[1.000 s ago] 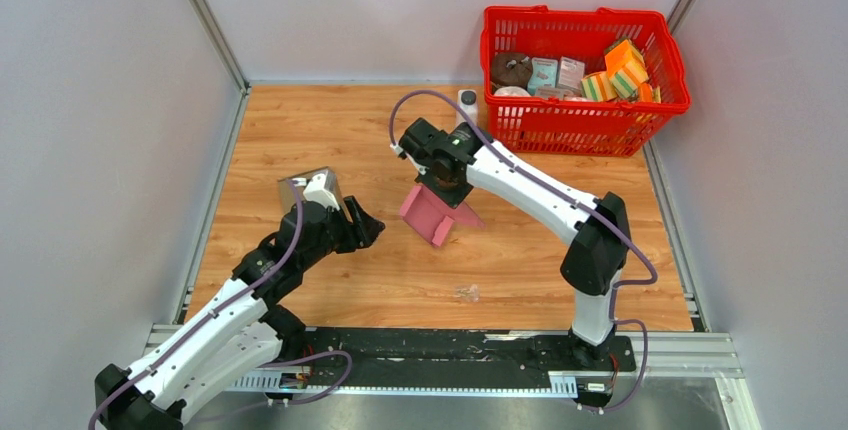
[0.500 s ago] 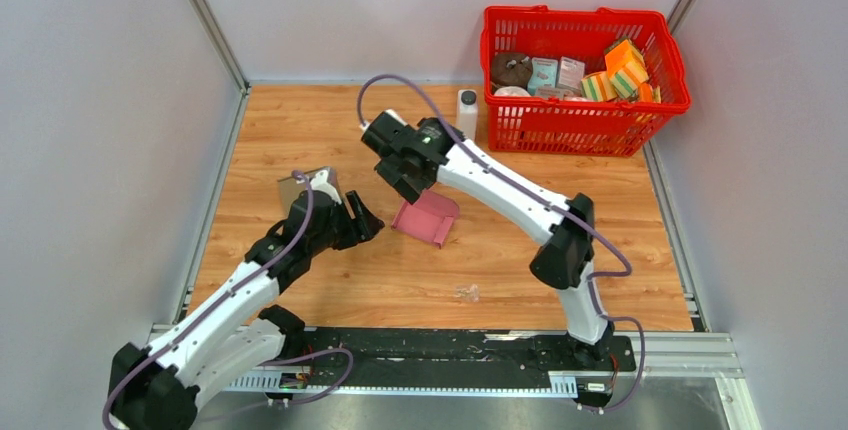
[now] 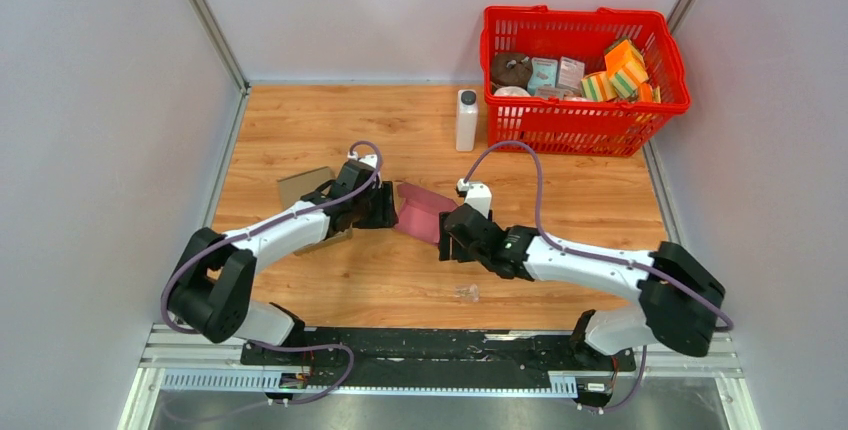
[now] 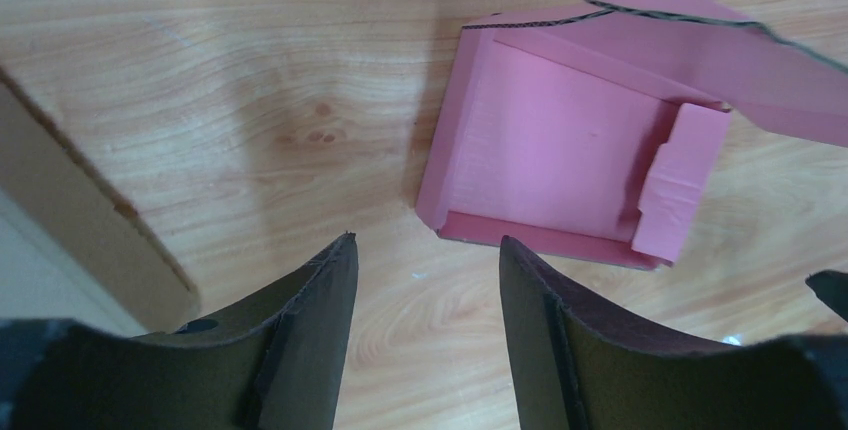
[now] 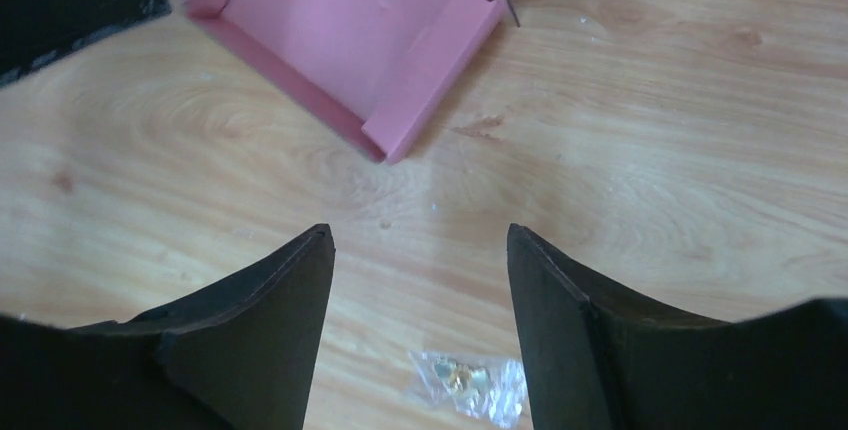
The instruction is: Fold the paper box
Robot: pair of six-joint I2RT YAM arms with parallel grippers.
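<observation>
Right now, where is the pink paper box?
In the top view, the pink paper box lies on the wooden table near its centre, between the left pincer and the right pincer, held by neither.

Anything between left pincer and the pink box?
Nothing: just bare table between left pincer and box, per the left wrist view.

Left gripper [image 4: 425, 245], right gripper [image 5: 420, 235]: jaws apart

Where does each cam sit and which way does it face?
Top external: above, behind the bases, looking down at the table; both arms show.
Left wrist: on the left arm, facing the pink box past the open left gripper.
Right wrist: facing the pink box's other side past the right gripper.
Shared: pink box, in all.
</observation>
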